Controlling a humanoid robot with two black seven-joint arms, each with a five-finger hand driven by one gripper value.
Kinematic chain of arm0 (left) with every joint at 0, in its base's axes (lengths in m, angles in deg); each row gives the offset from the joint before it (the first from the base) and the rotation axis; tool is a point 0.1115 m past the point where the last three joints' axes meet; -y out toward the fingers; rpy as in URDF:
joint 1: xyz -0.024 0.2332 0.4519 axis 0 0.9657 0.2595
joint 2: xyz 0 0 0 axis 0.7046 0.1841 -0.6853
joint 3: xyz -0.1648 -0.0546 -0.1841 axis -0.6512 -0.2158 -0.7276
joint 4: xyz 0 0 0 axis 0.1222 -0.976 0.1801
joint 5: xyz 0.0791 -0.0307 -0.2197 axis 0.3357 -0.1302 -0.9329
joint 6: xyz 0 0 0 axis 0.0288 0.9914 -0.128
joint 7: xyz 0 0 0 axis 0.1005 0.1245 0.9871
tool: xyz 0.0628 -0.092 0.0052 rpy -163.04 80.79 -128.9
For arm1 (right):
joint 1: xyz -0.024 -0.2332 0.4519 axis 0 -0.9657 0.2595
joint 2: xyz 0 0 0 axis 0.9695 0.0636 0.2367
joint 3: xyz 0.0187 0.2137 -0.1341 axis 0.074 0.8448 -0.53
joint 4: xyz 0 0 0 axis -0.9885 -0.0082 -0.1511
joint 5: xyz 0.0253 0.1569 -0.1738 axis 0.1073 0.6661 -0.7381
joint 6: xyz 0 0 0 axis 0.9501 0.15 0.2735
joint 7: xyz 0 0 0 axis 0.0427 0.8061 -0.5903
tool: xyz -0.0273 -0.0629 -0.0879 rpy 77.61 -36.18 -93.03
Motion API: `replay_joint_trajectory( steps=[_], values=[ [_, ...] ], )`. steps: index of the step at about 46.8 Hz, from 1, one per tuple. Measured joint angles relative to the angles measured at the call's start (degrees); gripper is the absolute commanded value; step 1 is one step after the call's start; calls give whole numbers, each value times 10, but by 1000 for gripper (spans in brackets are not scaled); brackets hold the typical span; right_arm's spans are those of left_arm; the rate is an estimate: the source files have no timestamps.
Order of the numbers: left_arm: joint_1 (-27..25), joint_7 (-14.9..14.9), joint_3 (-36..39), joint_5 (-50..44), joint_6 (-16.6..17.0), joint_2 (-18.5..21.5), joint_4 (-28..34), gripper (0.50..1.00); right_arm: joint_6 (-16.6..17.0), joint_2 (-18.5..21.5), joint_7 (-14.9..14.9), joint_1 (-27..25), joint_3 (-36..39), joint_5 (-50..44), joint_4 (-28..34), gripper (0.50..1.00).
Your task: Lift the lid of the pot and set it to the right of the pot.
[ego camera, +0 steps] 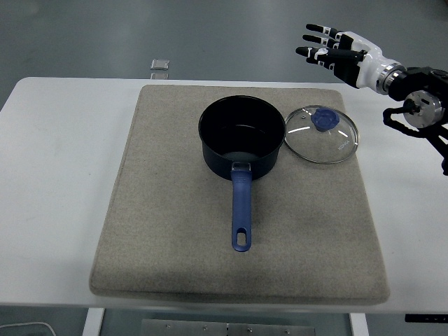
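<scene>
A dark blue pot (241, 137) with a blue handle (241, 210) pointing toward the near edge stands uncovered on a beige mat (168, 231). Its glass lid (321, 134) with a blue knob (323, 120) lies flat on the mat, touching the pot's right side. My right hand (330, 51) hovers high above the table's far right, behind and above the lid, fingers spread and holding nothing. My left arm does not show.
The mat lies on a white table (49, 182). A small grey square object (160, 65) rests at the table's far edge, left of the pot. My right forearm (416, 98) reaches in from the right edge over bare table.
</scene>
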Motion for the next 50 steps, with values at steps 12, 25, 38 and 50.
replay_joint_trajectory(
  steps=[12, 25, 38, 50],
  values=[
    [0, 0, 0, 0, 0, 0, 0, 1000, 0, 6, -5, -17, 23, 24, 10, 913],
    [0, 0, 0, 0, 0, 0, 0, 1000, 0, 7, -7, -17, 24, 24, 9, 915],
    [0, 0, 0, 0, 0, 0, 0, 1000, 1, 9, -7, -18, 24, 24, 7, 913],
    [0, 0, 0, 0, 0, 0, 0, 1000, 2, 9, -8, -18, 24, 24, 7, 913]
  ],
)
